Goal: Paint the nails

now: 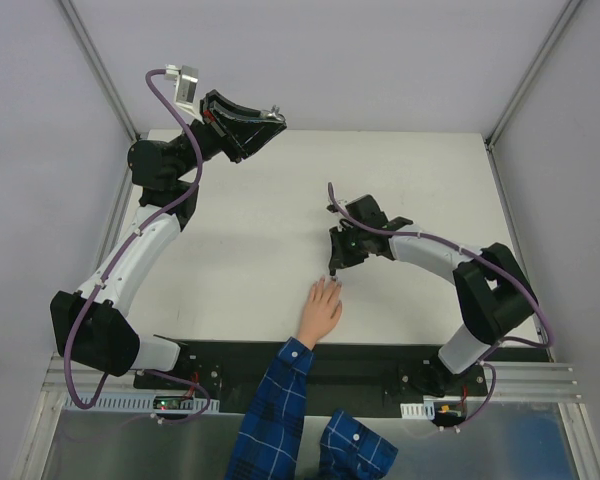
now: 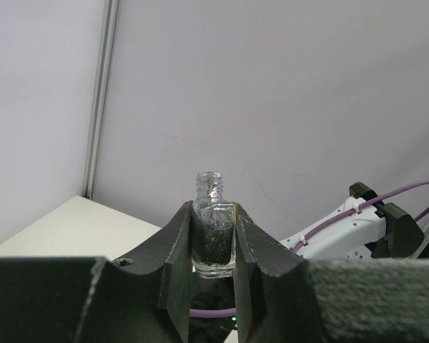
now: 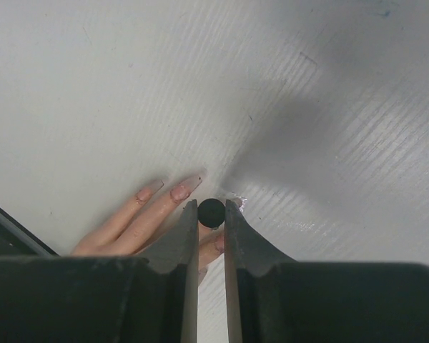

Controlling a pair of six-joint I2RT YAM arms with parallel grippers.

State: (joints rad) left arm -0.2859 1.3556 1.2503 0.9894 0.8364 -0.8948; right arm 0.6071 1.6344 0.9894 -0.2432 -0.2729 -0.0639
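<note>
Right gripper (image 3: 211, 206) jaws narrow, pinching black round brush cap (image 3: 211, 214) just over fingertips. Nails (image 3: 180, 191) pale, on hand (image 1: 320, 312) lying flat on table (image 1: 240, 250), near centre. Left gripper (image 2: 214, 211) far left, raised, clamping uncapped polish bottle (image 2: 214, 239) upright

2 grippers (image 1: 268, 120) (image 1: 332, 270), 1 hand (image 1: 320, 312), 1 glass btl (image 2: 214, 239), 1 blk cap (image 3: 211, 212)

The right gripper (image 3: 211, 207) covers some nails (image 3: 180, 191) of the hand (image 3: 129, 229); overhead, the plaid sleeve (image 1: 275, 420) runs off the bottom edge.
</note>
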